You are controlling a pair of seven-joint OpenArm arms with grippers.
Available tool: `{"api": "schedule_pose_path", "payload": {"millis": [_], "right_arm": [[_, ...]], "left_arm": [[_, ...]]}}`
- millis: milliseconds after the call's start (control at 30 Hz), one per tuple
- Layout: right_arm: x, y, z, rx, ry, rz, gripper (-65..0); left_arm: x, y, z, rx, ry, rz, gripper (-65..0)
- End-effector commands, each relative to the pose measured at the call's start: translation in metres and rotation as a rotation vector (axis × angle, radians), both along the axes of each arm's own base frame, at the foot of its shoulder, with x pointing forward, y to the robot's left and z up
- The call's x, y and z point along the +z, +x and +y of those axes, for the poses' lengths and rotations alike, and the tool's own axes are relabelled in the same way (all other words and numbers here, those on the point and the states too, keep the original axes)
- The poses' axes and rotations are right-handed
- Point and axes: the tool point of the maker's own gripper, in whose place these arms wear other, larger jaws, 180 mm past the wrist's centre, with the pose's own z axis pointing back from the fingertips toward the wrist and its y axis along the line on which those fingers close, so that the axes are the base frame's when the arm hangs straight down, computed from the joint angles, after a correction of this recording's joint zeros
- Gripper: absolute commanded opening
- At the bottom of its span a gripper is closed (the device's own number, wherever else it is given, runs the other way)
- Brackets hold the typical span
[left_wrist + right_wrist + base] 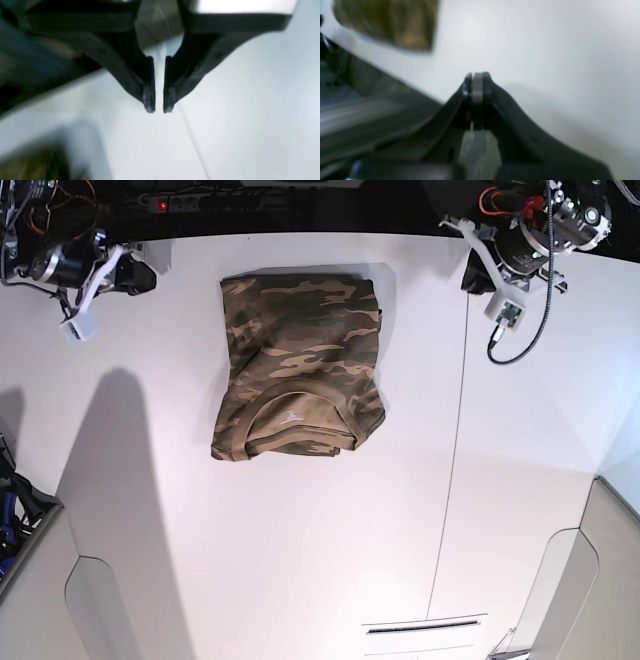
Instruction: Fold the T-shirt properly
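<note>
The camouflage T-shirt lies folded into a compact rectangle on the white table, collar side toward the front. A blurred corner of the T-shirt shows in the right wrist view, and another blurred bit of the T-shirt in the left wrist view. My left gripper hangs over bare table with a narrow gap between its fingers and nothing in it; in the base view the left gripper sits at the back right. My right gripper is shut and empty, and the right gripper is pulled back at the back left.
A thin seam runs front to back across the table right of the shirt. A black cable loops under the left arm. Grey panels stand at both front corners. A dark strip with wiring borders the table's back edge.
</note>
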Motion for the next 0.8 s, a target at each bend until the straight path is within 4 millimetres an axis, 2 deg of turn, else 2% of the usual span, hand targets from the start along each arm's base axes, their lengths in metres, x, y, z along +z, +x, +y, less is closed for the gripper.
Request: {"api": "schedule_pose_path", "payload": {"millis": [0, 133, 267, 433, 567, 767], "right_arm": [[0.003, -0.007, -0.007, 0.011, -0.012, 0.007, -65.0], [-0.008, -0.054, -0.017, 0.030, -0.041, 0.123, -65.0], [-0.015, -0.098, -0.018, 0.037, -0.043, 0.231, -65.0], [-0.021, -0.140, -0.023, 0.021, -0.049, 0.344, -65.0], [-0.031, -0.169, -0.020, 0.032, -0.039, 0.436, -65.0], [-0.060, -0.231, 0.000, 0.152, -0.049, 0.655, -65.0]], "left_arm": [[0.001, -0.013, -0.003, -0.015, -0.012, 0.026, -58.1], [-0.015, -0.073, -0.002, -0.026, -0.003, 0.206, -58.1], [-0.022, -0.135, -0.006, -0.087, -0.015, 0.374, -58.1], [-0.037, -0.203, -0.020, -0.185, -0.077, 0.578, -58.1], [-0.069, -0.248, -0.017, -0.259, -0.023, 0.700, -58.1], [-0.129, -0.291, 0.006, -0.275, 0.133, 0.899, -58.1]]}}
